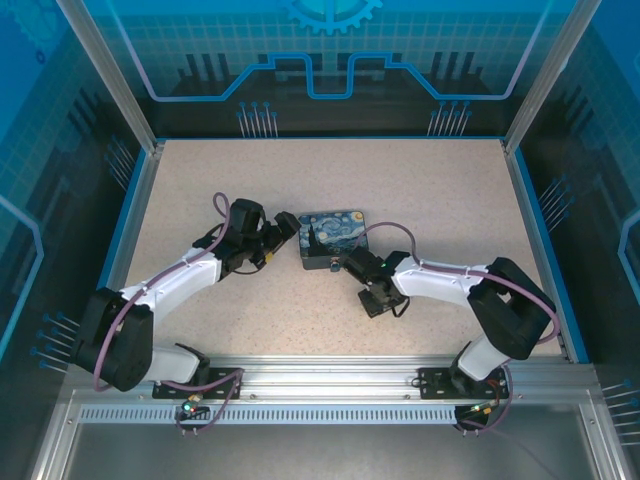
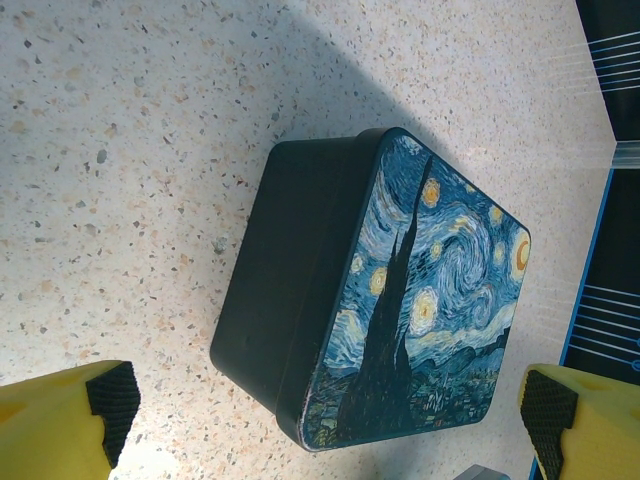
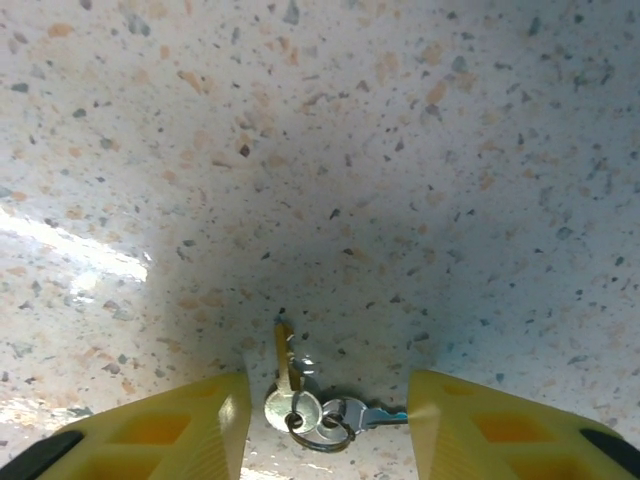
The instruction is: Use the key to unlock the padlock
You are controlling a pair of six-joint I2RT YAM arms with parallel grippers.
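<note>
Key [image 3: 285,365]: thin brass, on speckled table [image 3: 400,150]; R claw [image 3: 328,412] agape, L claw [image 2: 330,405] wide.

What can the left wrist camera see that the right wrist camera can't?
Left wrist camera: a dark box with a swirly blue starry picture on its lid, sitting ahead of the wide-open left fingers.
Right wrist camera: a small brownish key on a ring with a silvery key, lying flat between the right fingers, which stand apart.
Both: the speckled table, and yellow fingers in the bottom corners.
</note>
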